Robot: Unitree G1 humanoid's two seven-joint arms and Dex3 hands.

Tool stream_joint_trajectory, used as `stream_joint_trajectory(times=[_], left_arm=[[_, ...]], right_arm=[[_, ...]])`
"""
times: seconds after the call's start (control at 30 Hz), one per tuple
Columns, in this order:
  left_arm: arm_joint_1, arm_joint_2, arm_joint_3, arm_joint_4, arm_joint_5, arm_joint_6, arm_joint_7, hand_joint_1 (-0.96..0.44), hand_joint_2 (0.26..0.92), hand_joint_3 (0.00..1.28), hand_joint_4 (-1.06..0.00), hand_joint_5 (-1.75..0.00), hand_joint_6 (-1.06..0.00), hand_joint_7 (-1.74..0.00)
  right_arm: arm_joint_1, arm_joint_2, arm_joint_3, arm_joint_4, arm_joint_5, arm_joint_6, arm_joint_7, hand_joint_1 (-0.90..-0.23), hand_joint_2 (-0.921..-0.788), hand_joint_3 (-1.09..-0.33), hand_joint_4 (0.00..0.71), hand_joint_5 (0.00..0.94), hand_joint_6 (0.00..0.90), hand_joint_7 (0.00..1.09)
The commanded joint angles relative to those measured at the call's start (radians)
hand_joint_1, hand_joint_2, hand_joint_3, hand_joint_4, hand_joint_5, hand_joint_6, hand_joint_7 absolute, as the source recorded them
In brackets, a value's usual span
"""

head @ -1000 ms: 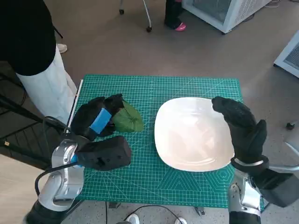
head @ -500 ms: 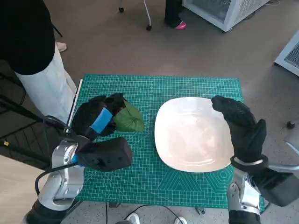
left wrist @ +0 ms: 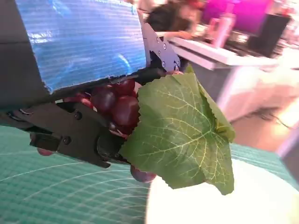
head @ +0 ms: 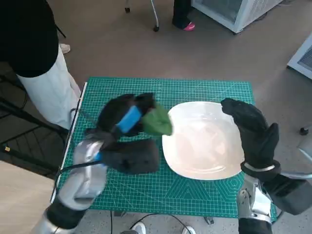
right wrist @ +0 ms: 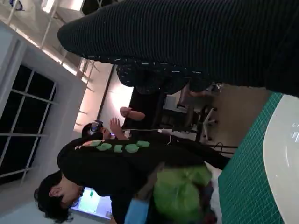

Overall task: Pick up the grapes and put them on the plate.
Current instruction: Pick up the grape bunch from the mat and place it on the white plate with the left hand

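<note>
My left hand [head: 126, 118] grips a bunch of dark red grapes [left wrist: 114, 101] with a big green leaf [head: 157, 122], lifted off the mat and just at the far-left rim of the white plate [head: 204, 141]. In the left wrist view the leaf [left wrist: 186, 130] hangs over the plate's edge [left wrist: 210, 205] and the grapes sit between the black fingers [left wrist: 70, 135]. My right hand [head: 251, 129] hovers over the plate's right rim, fingers loosely extended and holding nothing. The right wrist view shows the leaf [right wrist: 180, 193] and plate rim [right wrist: 282, 154].
The green cutting mat [head: 146, 190] covers the small table. A person in a black top and white trousers [head: 48, 87] stands at the table's left corner, also seen as a person [right wrist: 112, 172] in the right wrist view. Chair legs and a white cabinet [head: 229, 12] lie beyond.
My left hand has lifted the grapes off the mat and carried them right, from the mat's left part to the plate's left rim. The right hand has stayed still.
</note>
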Motion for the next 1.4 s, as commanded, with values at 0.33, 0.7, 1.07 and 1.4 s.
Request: stream_joint_trajectory(times=[0.33, 0.7, 1.07, 1.4], left_arm=[[-0.211, -0.120, -0.114, 0.270, 0.018, -0.122, 0.023, 0.00, 0.921, 0.07, -0.67, -1.34, -0.67, -0.96], [-0.318, -0.214, -0.152, 0.489, -0.008, -0.245, 0.050, 0.00, 0.920, 0.08, -0.67, -1.32, -0.65, -1.01], [-0.359, -0.247, -0.159, 0.611, -0.013, -0.306, 0.063, 0.00, 0.921, 0.13, -0.60, -1.39, -0.60, -1.06], [-0.358, -0.263, -0.164, 0.651, -0.012, -0.321, 0.078, 0.00, 0.920, 0.13, -0.62, -1.34, -0.57, -1.13]], right_arm=[[0.019, -0.014, -0.038, 0.023, 0.041, -0.014, 0.022, -0.432, -0.921, -0.558, 0.618, 0.000, 0.562, 0.00], [0.041, -0.008, -0.061, 0.005, 0.053, -0.030, 0.012, -0.436, -0.921, -0.543, 0.620, 0.001, 0.569, 0.01], [0.051, -0.009, -0.077, 0.014, 0.049, -0.052, 0.000, -0.435, -0.921, -0.535, 0.621, 0.001, 0.570, 0.01], [0.051, -0.012, -0.078, 0.017, 0.042, -0.057, -0.007, -0.439, -0.921, -0.533, 0.621, 0.001, 0.570, 0.00]])
